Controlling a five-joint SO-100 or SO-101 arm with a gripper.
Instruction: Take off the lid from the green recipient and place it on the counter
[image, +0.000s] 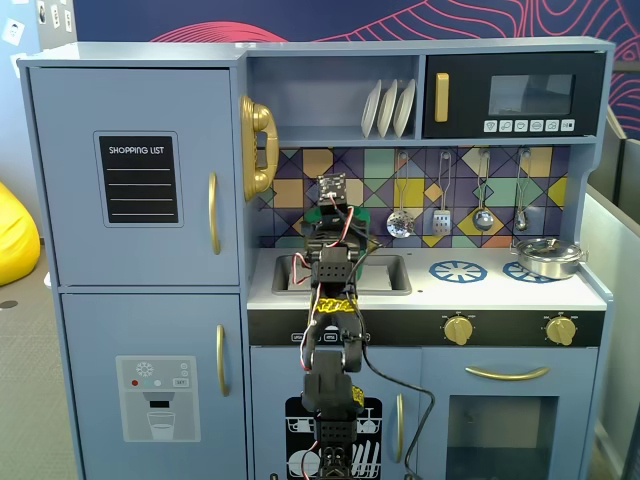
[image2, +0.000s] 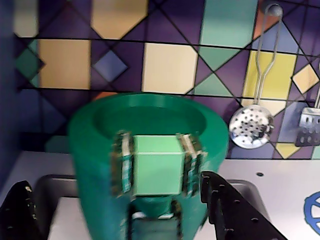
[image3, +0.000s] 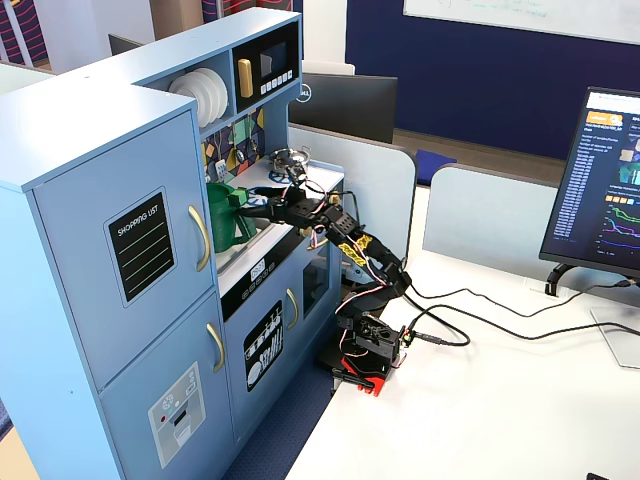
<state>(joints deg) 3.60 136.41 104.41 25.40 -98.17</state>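
now pincer (image2: 156, 167) clamping lid (image2: 156, 165) handle, green recipient (image2: 100, 165) tipped

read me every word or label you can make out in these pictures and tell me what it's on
"SHOPPING LIST": black chalkboard panel on the upper left cabinet door, also readable in a fixed view.
Microwave buttons, dispenser panel and monitor screen: too small to read.

— Office or lab, not a real kitchen?
— Office, judging by the monitor (image3: 606, 190) showing charts, the white desk (image3: 520, 400) strewn with cables, and grey partition panels (image3: 505, 215).
— And the kitchen look?
— Only a toy kitchen (image: 140, 250): blue cabinets, printed burner rings (image: 458, 270), a gold phone (image: 258, 147), a "Shopping List" board (image: 139, 179).
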